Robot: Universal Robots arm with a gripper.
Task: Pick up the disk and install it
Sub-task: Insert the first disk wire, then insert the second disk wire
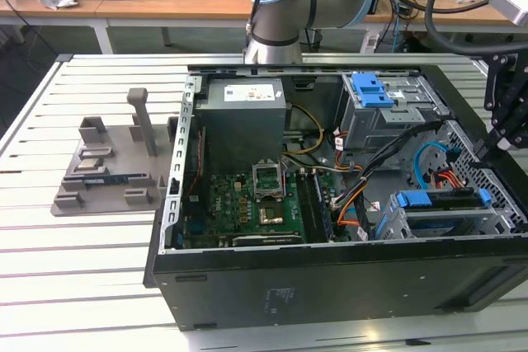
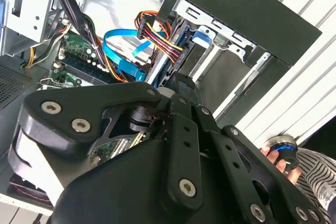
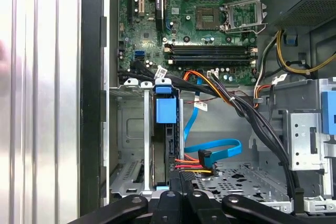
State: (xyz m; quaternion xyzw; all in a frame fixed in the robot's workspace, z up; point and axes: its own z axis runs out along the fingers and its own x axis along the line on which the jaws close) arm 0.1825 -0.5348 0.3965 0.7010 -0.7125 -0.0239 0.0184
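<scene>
The open computer case [image 1: 330,286] is lying on its side on the slatted table [image 1: 82,286]. Taking the case's middle as the dial in the exterior view, the power supply box [image 1: 243,125] is sitting at about eleven o'clock. The motherboard [image 1: 247,208] is lying at about eight o'clock. The grey drive cage [image 1: 450,224] is filling the corner at about four o'clock.

Open room is showing on the case floor between the cage and the upper bay with the blue latch [image 1: 371,88]. That room is being crossed by a blue data cable [image 3: 215,148] and a bundle of red, yellow and black wires [image 3: 189,167]. The case's black wall is running close along the cage's near side, so the margin there is tight.

The disk [image 1: 445,222] is sitting inside the drive cage. In the first wrist view the disk [image 3: 169,150] is showing edge-on between the cage's metal walls, with its blue rail tab [image 3: 166,111] at the end nearer the motherboard.

The pincer [image 1: 493,147] is hanging over the case rim at about three o'clock, just above the cage. In the first wrist view the pincer [image 3: 178,195] is lining up with the disk's wired end, very near it. Whether it is open, closed or touching the disk cannot be told.

In the second wrist view a person's hand [image 2: 278,160] is resting outside the case wall.
</scene>
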